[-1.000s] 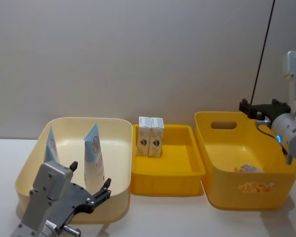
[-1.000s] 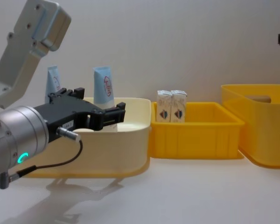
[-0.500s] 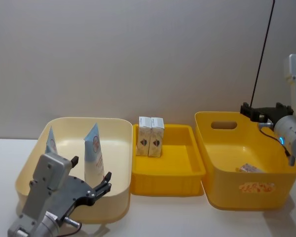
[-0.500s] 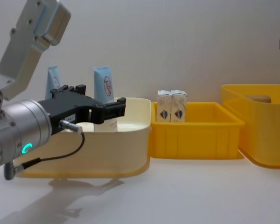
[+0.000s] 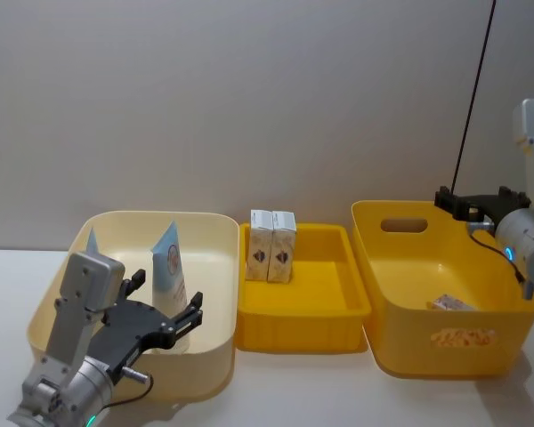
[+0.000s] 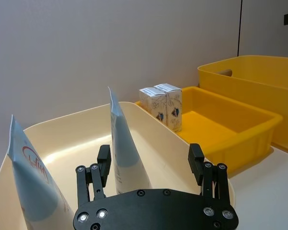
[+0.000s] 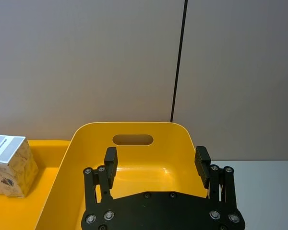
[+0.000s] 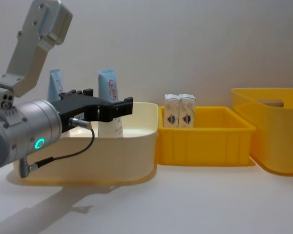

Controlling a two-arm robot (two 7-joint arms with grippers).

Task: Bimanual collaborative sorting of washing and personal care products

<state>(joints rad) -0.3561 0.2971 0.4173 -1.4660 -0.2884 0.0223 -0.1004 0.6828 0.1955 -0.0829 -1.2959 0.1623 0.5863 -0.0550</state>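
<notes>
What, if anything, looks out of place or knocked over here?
Nothing looks spilled or damaged. The two tubes stand upright in the cream tub, the two cartons upright in the yellow tray. One oddity: a small pale pack lies flat on the deep yellow tub's floor; I cannot identify it.

Left squeeze tube point(image 5: 91, 244) and right squeeze tube point(image 5: 169, 269): tall, light blue over white, red script, upright in the cream tub point(image 5: 151, 216), crimped ends up, well apart, the left one by the tub's left side, the right one nearer the middle. Left carton point(image 5: 261, 233) and right carton point(image 5: 283, 234): small, white, blue-and-red emblem in front, upright, touching side by side at the far left corner of the yellow tray point(image 5: 303, 313).
</notes>
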